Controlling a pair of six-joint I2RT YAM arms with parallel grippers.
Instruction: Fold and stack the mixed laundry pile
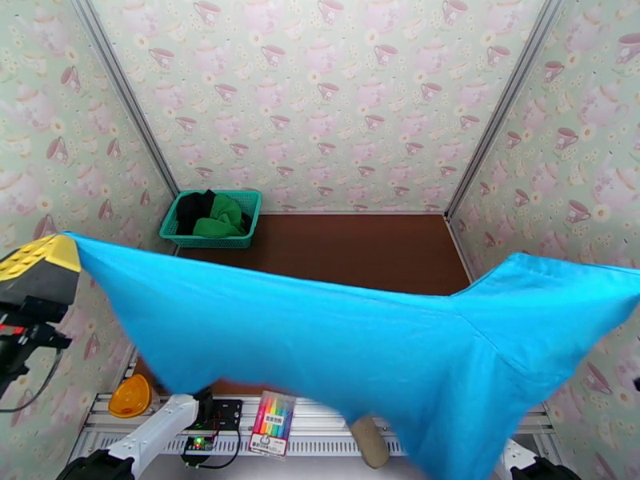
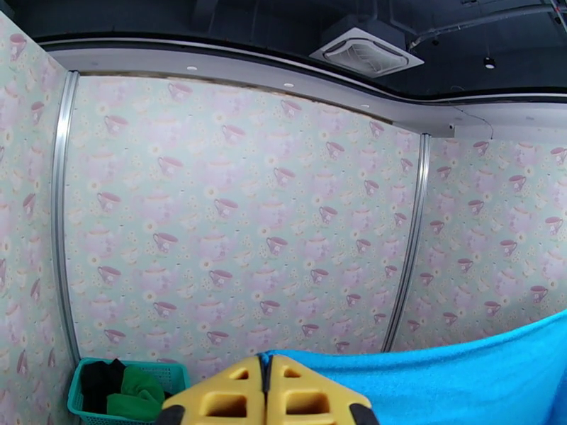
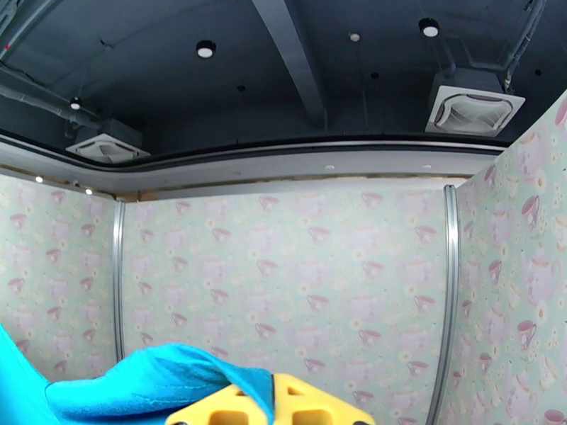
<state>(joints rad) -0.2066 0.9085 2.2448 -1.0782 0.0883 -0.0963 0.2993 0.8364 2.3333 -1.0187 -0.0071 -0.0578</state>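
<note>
The bright blue garment [image 1: 336,338] hangs spread wide in the air above the table's near half. My left gripper [image 1: 74,244] holds its left corner high at the left wall, yellow fingers [image 2: 227,398] pressed shut on the blue cloth [image 2: 453,380]. In the right wrist view my right gripper [image 3: 273,401] is shut on the other corner, with blue fabric [image 3: 142,384] draped over its left finger. The green garment [image 1: 220,218] and the black garment [image 1: 192,210] lie bunched in the teal basket [image 1: 250,203] at the back left, and appear again as green [image 2: 135,394] and black [image 2: 99,380].
The brown table [image 1: 360,250] is walled by teacup wallpaper on three sides. At the near edge lie an orange object [image 1: 130,396], a pack of coloured markers [image 1: 272,424] and a tan cylinder [image 1: 370,442]. The left arm's white link [image 1: 156,434] crosses there.
</note>
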